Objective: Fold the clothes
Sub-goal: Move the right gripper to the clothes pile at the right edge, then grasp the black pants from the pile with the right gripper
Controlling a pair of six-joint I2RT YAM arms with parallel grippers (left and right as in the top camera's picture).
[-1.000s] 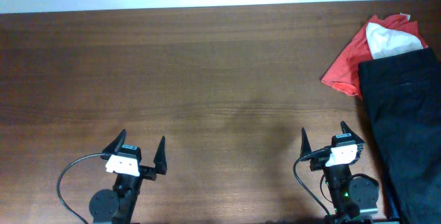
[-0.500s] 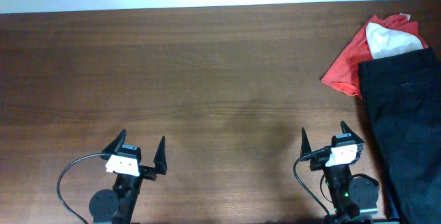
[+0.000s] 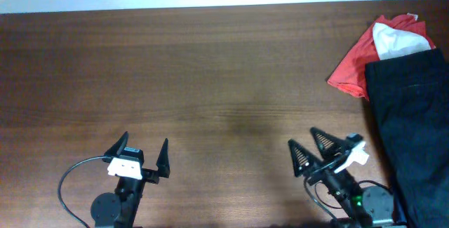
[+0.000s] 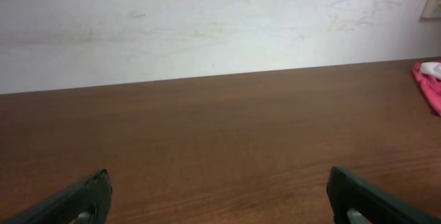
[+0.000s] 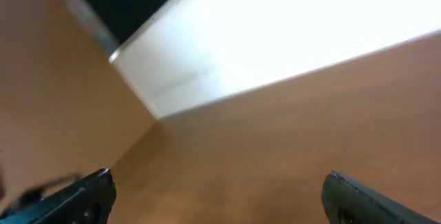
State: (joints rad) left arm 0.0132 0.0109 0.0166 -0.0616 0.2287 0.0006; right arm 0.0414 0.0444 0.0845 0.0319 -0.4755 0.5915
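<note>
**Clothes heaped at the far right edge; both grippers empty**

Clothes: black garment (image 3: 414, 123) lies along the table's right edge, running from the far side toward the near side and cut off by the frame. Its far end overlaps a red-orange garment (image 3: 351, 66). A white piece (image 3: 398, 40) sits on the red-orange one, just beyond the black hem. The left wrist view catches only a red corner (image 4: 428, 86) at the right margin.

Right gripper (image 3: 302, 137): near edge of the table (image 3: 210, 66), just left of the black garment and not touching it. It is angled toward the far left, fingers spread, nothing between them. Its wrist view is tilted and blurred; both fingertips (image 5: 76, 196) show over bare wood.

Left gripper (image 3: 145, 140): near edge, well apart from the clothes, pointing straight away. Fingers (image 4: 83, 196) released wide, empty.
</note>
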